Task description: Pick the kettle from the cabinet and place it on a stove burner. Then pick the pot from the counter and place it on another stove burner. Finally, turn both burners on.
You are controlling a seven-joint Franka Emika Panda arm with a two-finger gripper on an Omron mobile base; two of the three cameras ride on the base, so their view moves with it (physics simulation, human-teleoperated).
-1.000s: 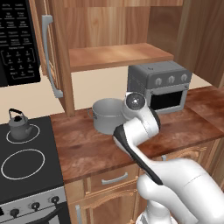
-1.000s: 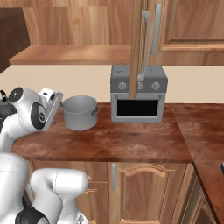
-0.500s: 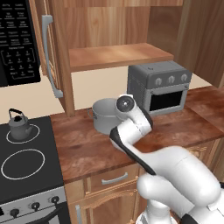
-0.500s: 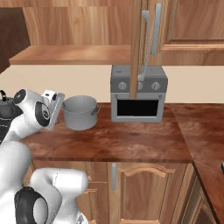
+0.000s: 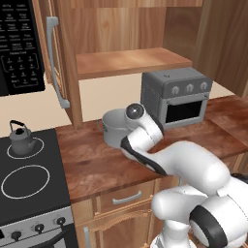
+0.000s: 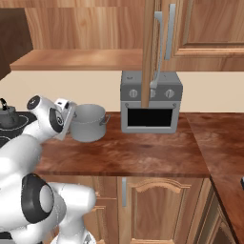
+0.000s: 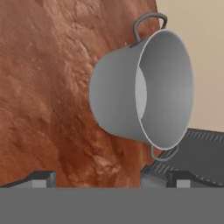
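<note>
Both jaws spread wide, empty; pot (image 7: 131, 92) ahead, untouched.

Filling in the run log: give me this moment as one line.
kettle: on rear burner | pot: on counter, not gripped | gripper: open, facing pot | knobs: untouched

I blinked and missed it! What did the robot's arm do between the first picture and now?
The arm swung left along the counter, bringing its open hand up beside the pot. It took hold of nothing. The pot stayed in its spot, and the kettle stayed on its back burner.
</note>
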